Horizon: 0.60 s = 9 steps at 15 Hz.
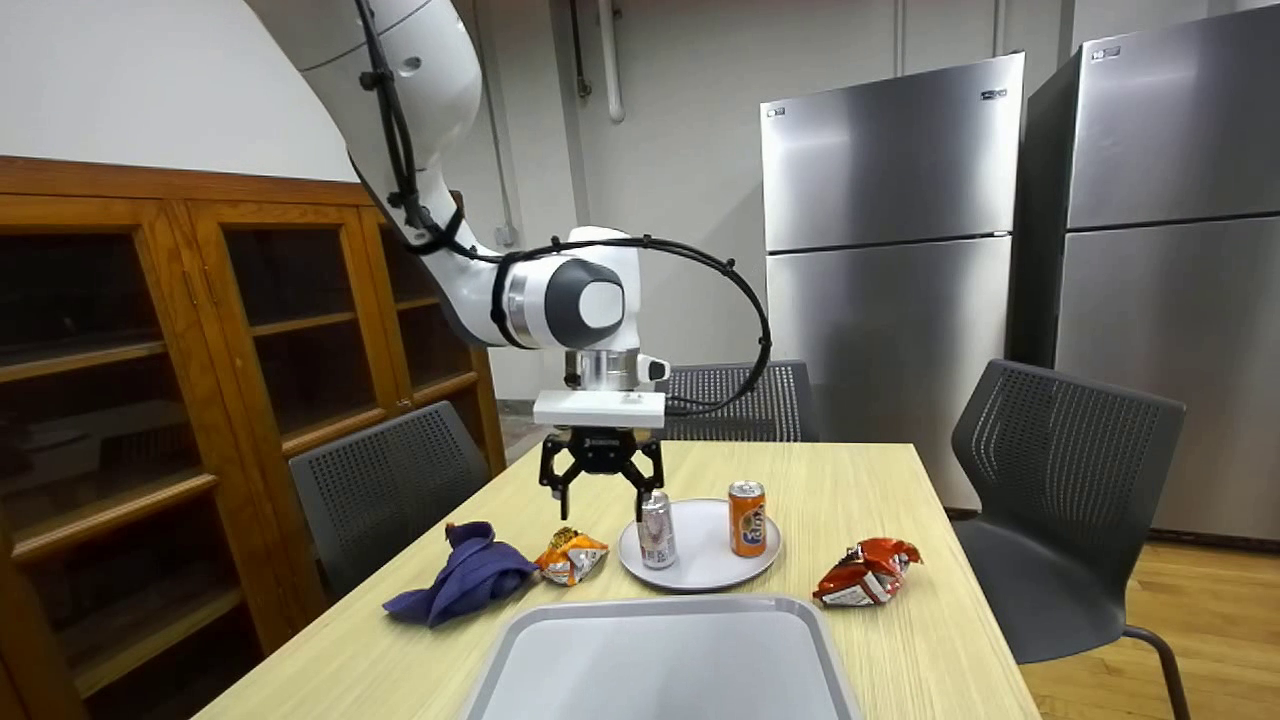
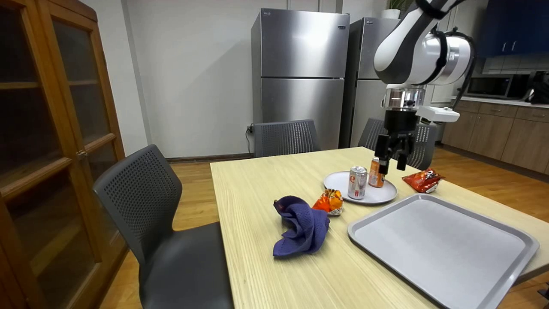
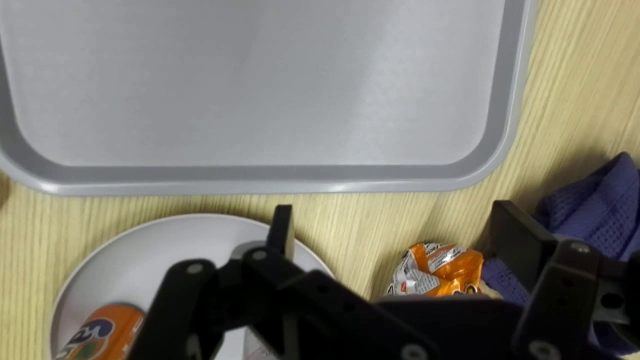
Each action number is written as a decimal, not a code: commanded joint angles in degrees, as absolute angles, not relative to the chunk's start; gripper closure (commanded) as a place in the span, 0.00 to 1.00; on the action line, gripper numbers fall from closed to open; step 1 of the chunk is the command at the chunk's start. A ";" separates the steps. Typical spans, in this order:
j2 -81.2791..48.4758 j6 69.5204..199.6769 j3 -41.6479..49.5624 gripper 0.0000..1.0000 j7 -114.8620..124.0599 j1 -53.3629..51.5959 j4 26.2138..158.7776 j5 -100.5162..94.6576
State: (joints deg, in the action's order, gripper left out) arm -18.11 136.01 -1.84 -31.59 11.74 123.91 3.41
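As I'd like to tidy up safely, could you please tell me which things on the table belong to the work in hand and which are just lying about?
Probably in hand, apparently nearest the open, empty pincer:
orange snack bag
gray tray
plate
silver can

Seemingly just lying about:
orange can
purple cloth
red snack bag

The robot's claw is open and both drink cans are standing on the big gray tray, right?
Not on the big gray tray: the silver can and the orange can are standing on the round plate, as both exterior views show. The claw is open, yes.
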 commanded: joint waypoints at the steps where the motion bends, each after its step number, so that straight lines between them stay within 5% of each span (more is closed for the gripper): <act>1: -11.16 140.13 -0.44 0.00 -27.78 10.44 133.34 3.21; 9: -5.24 146.84 2.45 0.00 -18.27 8.07 142.98 -0.35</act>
